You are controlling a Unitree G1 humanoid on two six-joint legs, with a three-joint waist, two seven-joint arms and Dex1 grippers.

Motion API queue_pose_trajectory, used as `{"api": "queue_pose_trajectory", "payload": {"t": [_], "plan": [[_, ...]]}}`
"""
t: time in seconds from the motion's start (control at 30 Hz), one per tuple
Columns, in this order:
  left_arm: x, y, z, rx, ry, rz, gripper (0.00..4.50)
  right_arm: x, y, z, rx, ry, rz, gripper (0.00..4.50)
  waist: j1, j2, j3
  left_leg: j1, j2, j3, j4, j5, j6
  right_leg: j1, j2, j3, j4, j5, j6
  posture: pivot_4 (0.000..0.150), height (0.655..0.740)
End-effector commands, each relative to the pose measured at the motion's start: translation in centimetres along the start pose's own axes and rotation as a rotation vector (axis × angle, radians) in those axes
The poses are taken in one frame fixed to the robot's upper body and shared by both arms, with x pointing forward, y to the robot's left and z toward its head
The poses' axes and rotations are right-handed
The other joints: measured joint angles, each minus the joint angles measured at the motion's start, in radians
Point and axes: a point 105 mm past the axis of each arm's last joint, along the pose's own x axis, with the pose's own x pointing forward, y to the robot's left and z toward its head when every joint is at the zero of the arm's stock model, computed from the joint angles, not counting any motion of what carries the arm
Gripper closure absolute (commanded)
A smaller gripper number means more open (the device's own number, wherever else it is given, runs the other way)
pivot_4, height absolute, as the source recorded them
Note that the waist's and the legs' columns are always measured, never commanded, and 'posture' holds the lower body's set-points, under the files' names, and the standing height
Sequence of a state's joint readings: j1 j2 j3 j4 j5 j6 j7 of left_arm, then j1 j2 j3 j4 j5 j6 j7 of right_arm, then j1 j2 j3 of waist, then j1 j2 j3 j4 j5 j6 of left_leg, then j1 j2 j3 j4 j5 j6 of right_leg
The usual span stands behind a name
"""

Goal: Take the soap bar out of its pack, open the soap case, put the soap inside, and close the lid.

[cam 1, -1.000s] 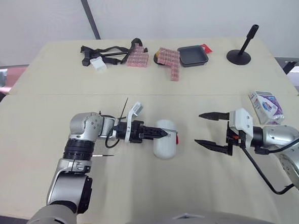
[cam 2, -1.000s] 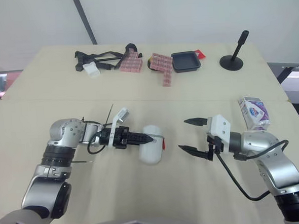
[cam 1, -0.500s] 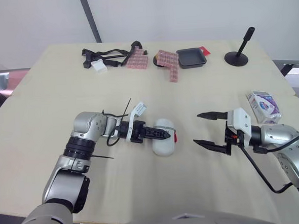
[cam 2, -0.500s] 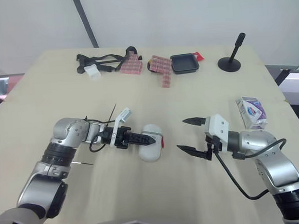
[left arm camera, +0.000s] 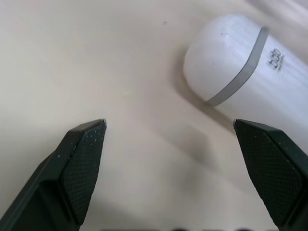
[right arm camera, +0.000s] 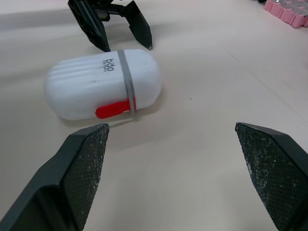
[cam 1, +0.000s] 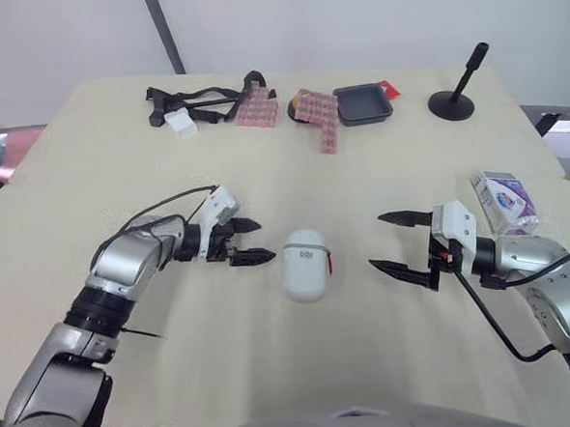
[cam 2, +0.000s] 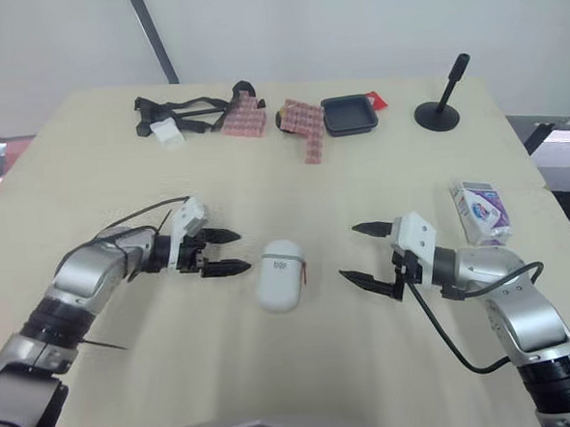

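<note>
Left gripper has backed off to just left of the soap case and spread open, empty; right gripper hangs wide open, empty, right of it, soap pack farther right, so the shut case lies released, the pack probably next.

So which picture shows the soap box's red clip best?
Right wrist view: the red clip on the soap case faces it, close. The eye views catch a thin sliver; the left wrist view, the grey band side.

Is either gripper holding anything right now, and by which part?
Nothing is held: left gripper and right gripper are open, the soap case lying free between them.
</note>
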State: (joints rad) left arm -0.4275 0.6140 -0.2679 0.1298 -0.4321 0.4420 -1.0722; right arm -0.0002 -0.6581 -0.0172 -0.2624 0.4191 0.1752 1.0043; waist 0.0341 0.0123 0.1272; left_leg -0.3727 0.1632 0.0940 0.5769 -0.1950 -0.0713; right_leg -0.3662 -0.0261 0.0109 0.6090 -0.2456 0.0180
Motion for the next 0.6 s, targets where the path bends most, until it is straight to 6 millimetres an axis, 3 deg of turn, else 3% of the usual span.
{"api": "queue_pose_trajectory", "payload": {"t": [0.03,0.13,0.33,0.6], "plan": [[-1.8,0.8,0.5,0.165,-0.102,0.125,0.02,-0.7,-0.2,0.1,-0.011,-0.024,-0.044,0.00,0.007,0.000,0.000,-0.004,0.000,0.000,0.001,-0.001,-0.001,-0.001,0.001,0.000,0.001,0.000,0.000,0.150,0.7400],[-2.2,1.2,1.1,0.254,-0.191,0.231,0.02,-1.1,-0.4,-0.7,-0.009,-0.017,-0.091,0.00,0.019,0.000,0.000,-0.009,0.001,-0.001,0.001,-0.004,-0.004,-0.002,0.003,-0.004,-0.002,0.000,0.000,0.150,0.7400],[-2.4,1.7,1.2,0.280,-0.270,0.377,0.02,-1.9,-0.6,-2.3,0.002,-0.012,-0.170,0.00,0.027,-0.001,0.001,-0.004,0.003,-0.002,0.008,-0.004,-0.005,0.000,-0.001,-0.006,-0.001,-0.001,0.001,0.150,0.7400],[-2.5,2.4,0.3,0.312,-0.238,0.532,0.02,-1.8,-0.6,-2.4,0.034,-0.043,-0.244,0.00,0.010,-0.002,0.001,-0.002,0.003,-0.002,0.009,-0.004,-0.003,0.003,0.000,-0.005,0.005,-0.001,0.001,0.150,0.7400]]}}
